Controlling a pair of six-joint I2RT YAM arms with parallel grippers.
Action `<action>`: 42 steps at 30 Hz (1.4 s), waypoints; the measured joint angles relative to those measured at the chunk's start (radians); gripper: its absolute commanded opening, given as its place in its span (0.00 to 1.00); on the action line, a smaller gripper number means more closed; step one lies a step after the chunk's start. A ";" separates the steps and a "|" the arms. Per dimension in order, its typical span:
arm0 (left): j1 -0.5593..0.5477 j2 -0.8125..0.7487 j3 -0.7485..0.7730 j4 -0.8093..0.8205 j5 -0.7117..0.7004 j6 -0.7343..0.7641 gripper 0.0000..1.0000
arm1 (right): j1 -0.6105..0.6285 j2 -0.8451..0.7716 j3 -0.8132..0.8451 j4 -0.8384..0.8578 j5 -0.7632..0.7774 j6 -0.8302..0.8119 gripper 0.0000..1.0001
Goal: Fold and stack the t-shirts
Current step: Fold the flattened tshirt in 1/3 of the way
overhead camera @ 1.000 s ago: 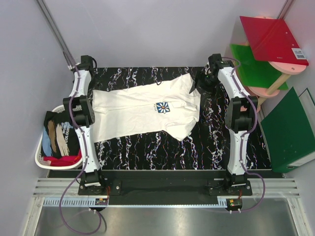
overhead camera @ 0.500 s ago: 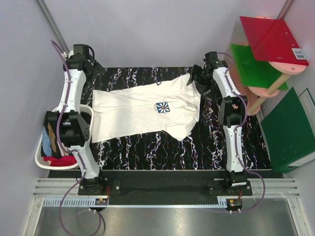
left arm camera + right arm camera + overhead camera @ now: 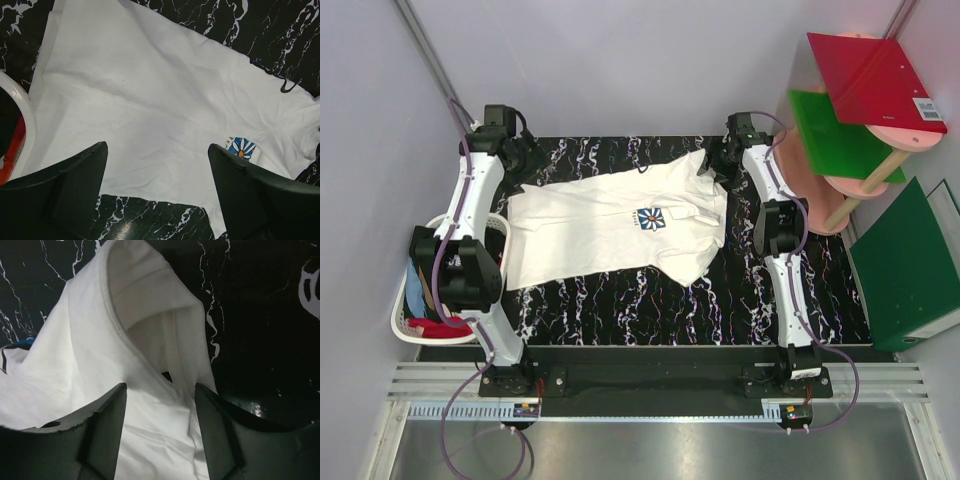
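Observation:
A cream-white t-shirt [image 3: 610, 225] with a blue flower print [image 3: 648, 217] lies spread flat on the black marbled table [image 3: 620, 310]. My left gripper [image 3: 517, 158] is open above the shirt's far left corner. In the left wrist view the shirt [image 3: 150, 95] and its print [image 3: 242, 148] lie below the open left gripper [image 3: 157, 147]. My right gripper [image 3: 717, 165] is open over the shirt's far right corner. In the right wrist view the open right gripper [image 3: 160, 405] straddles a raised fold of the white cloth [image 3: 135, 330]. Other shirts, red [image 3: 440, 326] and blue [image 3: 412, 290], lie in a basket.
A white basket [image 3: 400, 320] hangs off the table's left edge; its rim [image 3: 20, 100] shows in the left wrist view. A red board [image 3: 875, 75] and a green board [image 3: 835, 135] rest on a pink stand at the right. Another green board [image 3: 905, 265] leans lower right.
My left arm has risen above the far left corner, gripper now at the shirt's far left edge. My right gripper has shifted back and left onto the shirt's far right corner.

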 measured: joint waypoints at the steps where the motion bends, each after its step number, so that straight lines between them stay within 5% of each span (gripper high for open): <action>1: 0.001 -0.006 0.000 -0.002 0.003 0.002 0.85 | 0.001 0.010 0.003 0.011 -0.002 0.001 0.45; 2: 0.002 -0.011 0.001 -0.005 0.006 0.004 0.85 | 0.002 0.018 0.006 0.024 -0.005 0.005 0.25; 5: -0.006 -0.025 0.008 -0.026 0.020 0.010 0.85 | 0.003 0.052 0.036 0.055 -0.010 0.011 0.01; 25: -0.116 -0.034 0.023 -0.110 0.048 0.009 0.85 | -0.026 0.125 0.156 0.110 0.221 0.042 0.00; 28: -0.120 -0.037 0.010 -0.108 0.047 0.008 0.86 | -0.051 0.120 0.155 0.101 0.267 0.042 0.17; 31: -0.127 -0.037 -0.012 -0.111 0.043 0.006 0.87 | -0.077 0.115 0.155 0.089 0.279 0.036 0.48; 32: -0.128 -0.037 -0.021 -0.112 0.039 0.006 0.87 | -0.082 0.113 0.155 0.085 0.266 0.034 0.65; 34: -0.130 -0.034 -0.028 -0.116 0.037 0.007 0.88 | -0.094 0.098 0.144 0.080 0.238 0.031 0.78; 38: -0.135 0.000 -0.044 -0.119 0.029 0.024 0.96 | -0.096 -0.009 0.038 0.064 0.199 0.013 0.98; 42: -0.136 0.025 -0.130 -0.130 0.005 0.045 0.99 | -0.085 -0.201 -0.136 0.054 0.178 -0.006 1.00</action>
